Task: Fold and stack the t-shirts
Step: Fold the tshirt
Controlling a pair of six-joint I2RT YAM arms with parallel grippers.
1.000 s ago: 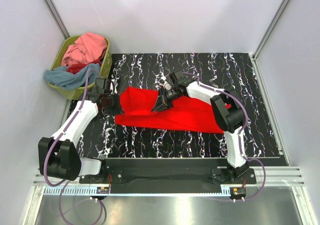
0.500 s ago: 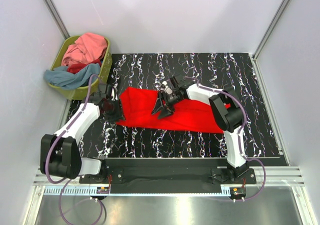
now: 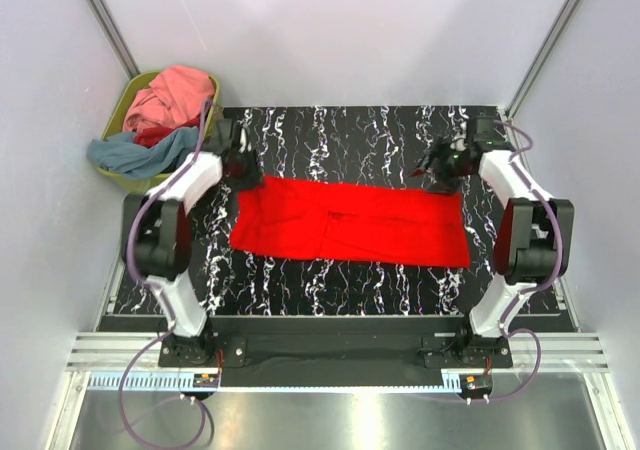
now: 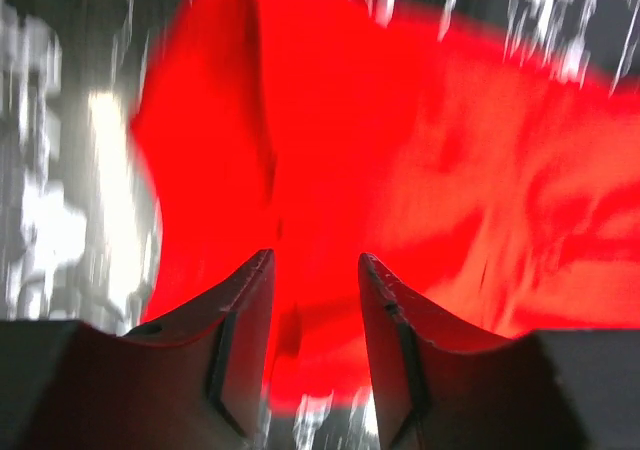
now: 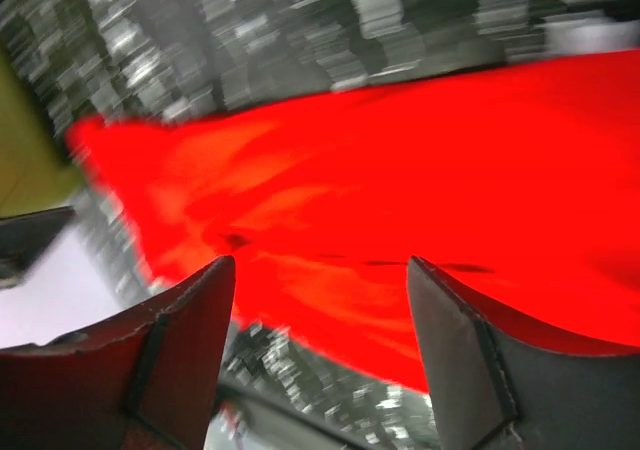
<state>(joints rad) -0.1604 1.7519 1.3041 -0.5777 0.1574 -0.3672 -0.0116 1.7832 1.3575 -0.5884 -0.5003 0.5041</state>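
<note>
A bright red t-shirt lies spread flat in a wide band across the middle of the table. My left gripper hangs open just above its far left corner. In the left wrist view red cloth fills the space beyond the open left gripper, with nothing between the fingers. My right gripper is open over the shirt's far right corner. The right wrist view shows the red t-shirt below the empty, widely spread right gripper. Both wrist views are blurred.
An olive-green basket stands off the table's far left corner, holding a pink shirt, a grey-blue shirt and a red one. The black marbled table is walled in by white panels.
Both grippers let go of the red shirt and opened. The arms swung outward and back to its far corners, and the shirt lies about as wide as before.
</note>
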